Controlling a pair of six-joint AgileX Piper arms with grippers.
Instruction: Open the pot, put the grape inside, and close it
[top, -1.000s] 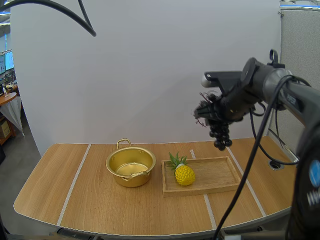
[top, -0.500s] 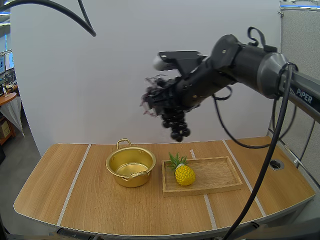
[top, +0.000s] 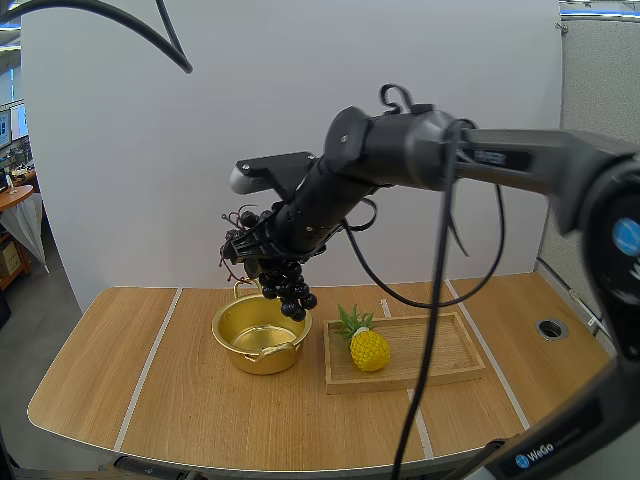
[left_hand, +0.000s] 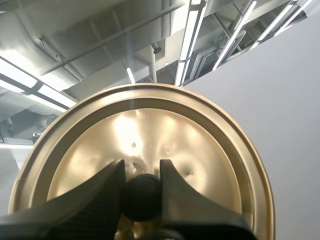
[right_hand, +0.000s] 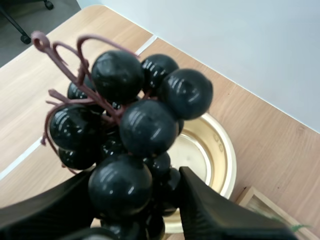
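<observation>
Locate the bunch of grapes (top: 285, 285) in the air directly above the open gold pot (top: 245, 357); your right hand (top: 262, 258) pinches the bunch between its fingers. The pot stands on the tabletop (top: 180, 400), just left of the wooden tray (top: 440, 350), which carries a toy pineapple (top: 369, 350). Your left hand (left_hand: 141, 172) is clamped on the black knob (left_hand: 142, 200) of the gold lid (left_hand: 150, 135).
</observation>
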